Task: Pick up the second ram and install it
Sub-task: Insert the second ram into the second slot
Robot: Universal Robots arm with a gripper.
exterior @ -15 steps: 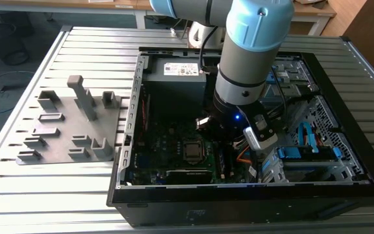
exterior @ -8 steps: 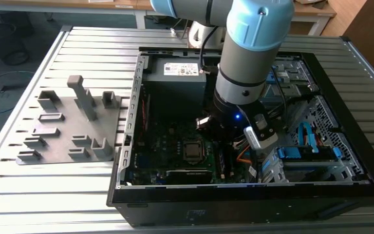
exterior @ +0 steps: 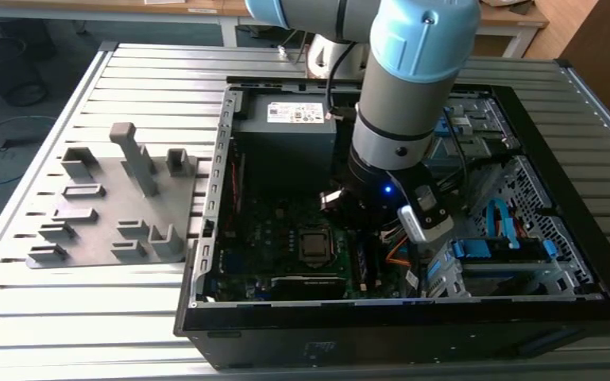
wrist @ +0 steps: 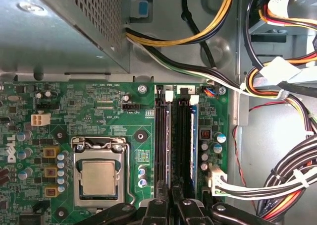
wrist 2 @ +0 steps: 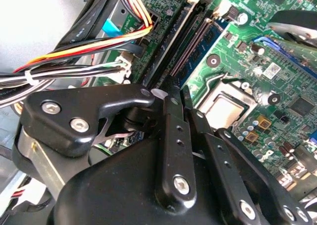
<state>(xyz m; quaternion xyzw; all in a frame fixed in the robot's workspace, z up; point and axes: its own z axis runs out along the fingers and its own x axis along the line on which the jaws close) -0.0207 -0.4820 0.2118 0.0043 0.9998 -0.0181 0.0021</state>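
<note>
First wrist view: claw (wrist: pixel 171 205) pressed together low over the memory slots (wrist: pixel 174 140), second ram (wrist: pixel 194 140) seemingly seated just ahead; best pushed straight down, evenly.

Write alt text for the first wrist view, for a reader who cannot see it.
The gripper is down over the memory slots of a green motherboard, its black fingers close together at the slots' near end. A bare metal-capped processor sits in its socket beside the slots, and bundled cables run along the grey case wall.
</note>
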